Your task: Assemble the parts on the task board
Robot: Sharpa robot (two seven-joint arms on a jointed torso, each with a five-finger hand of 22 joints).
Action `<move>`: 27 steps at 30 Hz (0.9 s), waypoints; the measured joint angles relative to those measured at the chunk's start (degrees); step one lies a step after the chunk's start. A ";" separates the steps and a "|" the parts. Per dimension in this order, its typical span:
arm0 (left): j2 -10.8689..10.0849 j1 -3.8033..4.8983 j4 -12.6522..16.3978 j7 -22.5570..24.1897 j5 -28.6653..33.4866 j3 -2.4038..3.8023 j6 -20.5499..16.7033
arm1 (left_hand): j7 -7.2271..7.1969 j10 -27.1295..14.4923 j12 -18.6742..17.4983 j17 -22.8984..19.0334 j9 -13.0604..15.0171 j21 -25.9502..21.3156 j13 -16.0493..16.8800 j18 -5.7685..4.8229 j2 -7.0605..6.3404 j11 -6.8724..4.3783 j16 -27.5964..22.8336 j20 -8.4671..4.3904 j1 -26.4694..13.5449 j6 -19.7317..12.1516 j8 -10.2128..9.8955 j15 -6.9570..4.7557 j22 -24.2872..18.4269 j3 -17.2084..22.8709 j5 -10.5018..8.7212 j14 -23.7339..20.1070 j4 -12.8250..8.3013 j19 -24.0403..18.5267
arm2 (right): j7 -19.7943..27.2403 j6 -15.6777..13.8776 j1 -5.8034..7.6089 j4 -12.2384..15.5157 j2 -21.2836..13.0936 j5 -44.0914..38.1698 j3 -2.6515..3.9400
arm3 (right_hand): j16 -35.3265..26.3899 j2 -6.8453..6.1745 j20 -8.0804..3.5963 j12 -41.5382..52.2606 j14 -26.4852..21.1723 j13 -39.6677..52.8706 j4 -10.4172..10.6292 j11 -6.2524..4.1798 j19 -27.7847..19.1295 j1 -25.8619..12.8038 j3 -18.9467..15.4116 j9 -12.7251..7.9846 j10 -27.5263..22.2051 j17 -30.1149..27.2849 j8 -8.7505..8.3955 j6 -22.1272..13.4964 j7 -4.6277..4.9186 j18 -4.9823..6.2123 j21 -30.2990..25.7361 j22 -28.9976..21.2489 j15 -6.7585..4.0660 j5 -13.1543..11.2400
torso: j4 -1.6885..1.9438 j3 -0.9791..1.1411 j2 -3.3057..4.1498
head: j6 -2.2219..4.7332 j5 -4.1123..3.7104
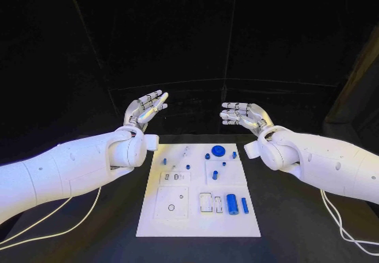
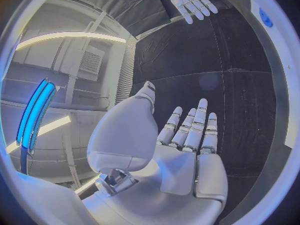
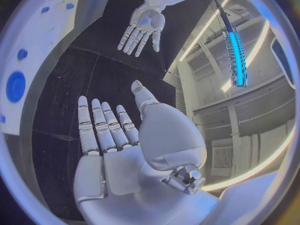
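Observation:
The white task board lies lengthwise in the middle of the black table. On it sit small blue parts: a round disc near the far end, a thick cylinder and a thin bar near the front right, and several small pegs in between. My left hand is raised beyond the board's far left corner, fingers straight and apart, holding nothing. My right hand is raised beyond the far right corner, fingers spread, empty. In the left wrist view my left hand is flat and bare. My right hand looks the same in the right wrist view.
White cables trail over the table beside the left arm, and another cable runs by the right arm. Black table surface flanks the board on both sides. A black curtain closes the back.

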 measured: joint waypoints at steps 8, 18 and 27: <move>-3.15 -0.39 3.83 0.26 -0.56 -0.24 2.31 | 2.29 22.51 4.59 0.86 0.85 8.32 1.04 -0.42 1.92 -1.39 3.34 -0.11 1.92 15.98 2.13 -1.69 3.42 -1.06 0.00 12.95 -3.92 23.46 | -2.15 0.73 0.96 -0.92 -0.80 -18.08 -0.29 | 1.87 -0.08 -2.29 0.59 16.28 0.42 -4.21 -2.09 9.84 1.99 1.71 0.55 14.64 0.80 0.52 13.88 2.79 1.33 5.34 1.76 -3.16 0.00 | -0.07 0.19 1.55 | 0.65 -0.27; -8.16 -0.37 11.49 0.05 -4.00 -0.25 4.27 | 3.72 31.69 5.35 1.73 0.73 10.25 1.00 0.42 3.53 -3.72 4.80 -2.77 2.96 24.67 2.89 -4.76 3.06 -1.79 0.18 24.02 -7.78 34.35 | -8.83 2.18 3.31 -0.33 -0.98 -41.75 -0.22 | 6.54 -0.90 -6.55 0.59 30.64 0.57 -6.55 -4.59 19.93 3.26 2.93 0.77 22.88 3.63 0.52 20.05 1.34 1.69 14.29 6.12 -7.14 0.11 | 0.71 -0.08 3.70 | 1.41 -1.11; -10.91 -0.55 17.27 -0.63 -6.28 -0.36 5.56 | 3.58 32.59 4.83 2.15 0.68 10.25 1.00 0.41 3.82 -4.20 4.57 -3.22 3.12 25.45 2.66 -5.14 2.61 -1.85 0.18 25.18 -8.36 35.49 | -15.85 4.70 3.58 0.61 0.58 -59.39 -0.23 | 16.84 -2.76 -9.27 -0.28 38.59 0.56 -7.58 -6.36 23.41 2.76 4.66 0.77 25.58 11.65 0.17 22.80 0.23 1.68 27.04 13.93 -9.76 0.29 | 1.83 -0.47 5.57 | 1.85 -1.82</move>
